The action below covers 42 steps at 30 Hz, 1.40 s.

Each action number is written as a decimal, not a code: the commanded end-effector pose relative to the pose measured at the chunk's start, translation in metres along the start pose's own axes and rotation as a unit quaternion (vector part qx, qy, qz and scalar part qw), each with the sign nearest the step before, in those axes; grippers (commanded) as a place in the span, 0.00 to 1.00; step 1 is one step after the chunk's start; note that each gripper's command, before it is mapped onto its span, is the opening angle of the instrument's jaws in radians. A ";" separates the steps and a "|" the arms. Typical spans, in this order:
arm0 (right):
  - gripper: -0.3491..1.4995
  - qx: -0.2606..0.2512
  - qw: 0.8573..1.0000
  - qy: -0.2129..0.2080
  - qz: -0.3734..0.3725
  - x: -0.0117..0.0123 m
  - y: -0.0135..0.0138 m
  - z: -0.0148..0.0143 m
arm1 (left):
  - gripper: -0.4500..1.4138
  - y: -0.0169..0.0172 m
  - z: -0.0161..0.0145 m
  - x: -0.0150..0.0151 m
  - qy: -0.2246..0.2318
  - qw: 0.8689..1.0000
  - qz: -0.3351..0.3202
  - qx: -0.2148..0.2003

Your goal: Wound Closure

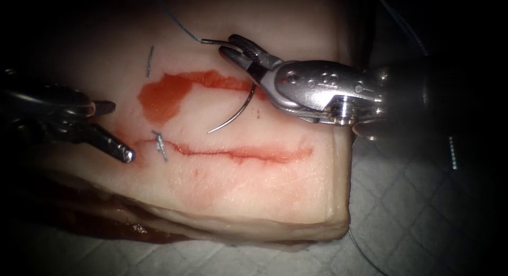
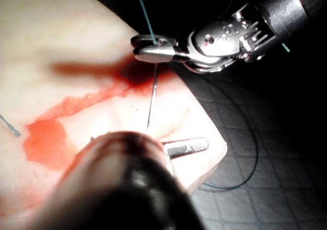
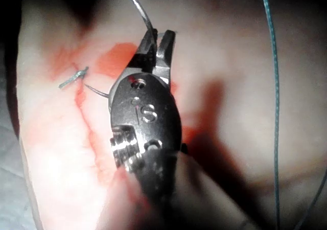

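The tissue (image 1: pixel 254 186) has a long red cut (image 1: pixel 238 153) running across it, with a knotted stitch (image 1: pixel 159 144) near its left end. My right tool (image 1: pixel 227 43) hovers beyond the cut, shut on the curved needle (image 1: pixel 235 116) about a third of the way from its thread end. The needle is free of the tissue and its point hangs just above the cut. Blue thread (image 1: pixel 174 23) trails up from the needle's tail. My left tool (image 1: pixel 119 130) stands open and empty at the cut's left end. From the wrist cameras I see the right tool (image 2: pixel 153 48) (image 3: pixel 160 36), the needle (image 2: pixel 152 97) (image 3: pixel 97 91) and the stitch (image 3: pixel 74 76).
A patch of red fluid (image 1: pixel 164 96) lies on the tissue beyond the cut. A short cut end of thread (image 1: pixel 150 60) rests above that patch. Quilted white cloth (image 1: pixel 413 212) lies under the tissue, whose right edge falls away near the right tool's wrist. Loose thread (image 2: pixel 245 153) loops over the cloth.
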<state>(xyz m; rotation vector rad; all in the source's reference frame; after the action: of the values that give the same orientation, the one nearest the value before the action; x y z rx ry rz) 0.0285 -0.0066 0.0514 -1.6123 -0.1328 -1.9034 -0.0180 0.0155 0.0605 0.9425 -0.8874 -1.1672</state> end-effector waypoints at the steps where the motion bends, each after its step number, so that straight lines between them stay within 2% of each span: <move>1: 0.00 -0.023 0.999 -0.024 0.029 0.0012 -0.0002 0.0004 | 0.96 0.0009 0.0007 -0.0006 -0.022 0.999 -0.012 0.028; 3: 0.00 -0.060 0.994 -0.059 0.064 0.0014 -0.0005 0.0004 | 0.94 0.0017 0.0009 -0.0011 -0.054 0.995 -0.034 0.071; 5: 0.00 -0.088 0.990 -0.076 0.078 0.0015 -0.0006 0.0005 | 0.91 0.0027 0.0015 -0.0009 -0.088 0.983 -0.109 0.122; 8: 0.00 -0.130 0.978 -0.110 0.117 0.0018 -0.0004 0.0009 | 0.89 0.0039 0.0026 0.0000 -0.116 0.961 -0.178 0.178; 9: 0.00 -0.157 0.967 -0.135 0.146 0.0020 -0.0001 0.0012 | 0.89 0.0044 0.0034 0.0005 -0.118 0.957 -0.184 0.193; 12: 0.00 -0.178 0.960 -0.144 0.160 0.0022 0.0003 0.0014 | 0.89 0.0048 0.0044 0.0009 -0.100 0.950 -0.214 0.205; 14: 0.00 -0.206 0.952 -0.154 0.164 0.0023 0.0009 0.0021 | 0.85 0.0049 0.0059 0.0017 -0.060 0.946 -0.224 0.226; 16: 0.00 -0.225 0.943 -0.171 0.174 0.0022 0.0015 0.0027 | 0.82 0.0048 0.0070 0.0023 -0.034 0.945 -0.224 0.238; 17: 0.00 -0.236 0.934 -0.191 0.186 0.0020 0.0023 0.0033 | 0.81 0.0046 0.0080 0.0028 -0.023 0.944 -0.222 0.243; 21: 0.00 -0.250 0.927 -0.198 0.196 0.0015 0.0038 0.0040 | 0.78 0.0044 0.0094 0.0034 -0.018 0.944 -0.221 0.245; 23: 0.00 -0.256 0.925 -0.198 0.197 0.0013 0.0044 0.0044 | 0.68 0.0046 0.0098 0.0038 -0.020 0.944 -0.220 0.243; 25: 0.00 -0.263 0.923 -0.198 0.199 0.0012 0.0049 0.0046 | 0.62 0.0048 0.0099 0.0042 -0.020 0.945 -0.221 0.240; 28: 0.00 -0.266 0.922 -0.198 0.201 0.0011 0.0052 0.0046 | 0.62 0.0048 0.0099 0.0042 -0.018 0.946 -0.221 0.236; 29: 0.00 -0.267 0.921 -0.198 0.201 0.0011 0.0053 0.0046 | 0.55 0.0048 0.0099 0.0042 -0.018 0.946 -0.221 0.236; 30: 0.00 -0.267 0.921 -0.198 0.202 0.0010 0.0053 0.0046 | 0.42 0.0047 0.0099 0.0043 -0.016 0.946 -0.221 0.237; 32: 0.00 -0.266 0.922 -0.198 0.202 0.0010 0.0053 0.0046 | 0.10 0.0047 0.0096 0.0045 -0.006 0.946 -0.219 0.238; 33: 0.00 -0.266 0.922 -0.198 0.202 0.0010 0.0053 0.0046 | 0.00 0.0047 0.0095 0.0046 0.001 0.946 -0.221 0.238; 36: 0.00 -0.266 0.922 -0.198 0.202 0.0010 0.0052 0.0045 | 0.00 0.0047 0.0090 0.0046 0.025 0.941 -0.257 0.217; 41: 0.00 -0.242 0.927 -0.196 0.209 0.0009 0.0051 0.0044 | 0.00 0.0048 0.0083 0.0043 0.017 0.953 -0.267 0.141; 42: 0.18 -0.234 0.930 -0.197 0.205 0.0009 0.0051 0.0044 | 0.00 0.0048 0.0082 0.0043 0.016 0.954 -0.267 0.133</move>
<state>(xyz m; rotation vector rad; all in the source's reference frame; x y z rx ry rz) 0.0340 -0.0090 0.0511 -2.0965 0.4301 -1.3386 -0.0226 0.0109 0.0676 1.4701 -0.7859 -1.5108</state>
